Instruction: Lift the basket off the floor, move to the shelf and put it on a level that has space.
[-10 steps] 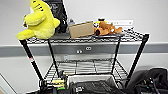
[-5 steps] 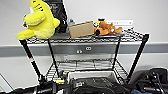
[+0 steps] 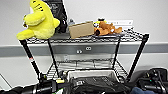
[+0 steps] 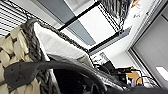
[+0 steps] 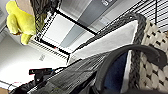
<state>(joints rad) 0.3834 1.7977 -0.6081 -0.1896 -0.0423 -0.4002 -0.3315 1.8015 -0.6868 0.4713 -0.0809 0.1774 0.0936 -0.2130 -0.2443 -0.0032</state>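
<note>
Shelf: the black wire shelf (image 3: pixel 140 53) is seen close in front of the camera in the head view, against a pale wall with a grey band.
Top tier: a yellow plush (image 3: pixel 40 21), a brown cardboard box (image 3: pixel 81 29) and an orange plush (image 3: pixel 107 28) are set on it, with a dark object behind the yellow plush.
Level: the second tier (image 3: pixel 85 65) is seen as a flat black wire grid; its far part is bare.
Basket: the basket (image 3: pixel 91 74) is seen at the front edge of that level, whitish rim up, with dark contents inside; whether it rests on the grid cannot be told.
Left wrist view: the basket's beige woven side (image 4: pixel 11 50) and white lining are shown close, under a dark curved bar.
Right wrist view: the woven side (image 5: pixel 155 45) and the yellow plush (image 5: pixel 18 21) are shown.
Left gripper: finger state cannot be told.
Right gripper: finger state cannot be told.
</note>
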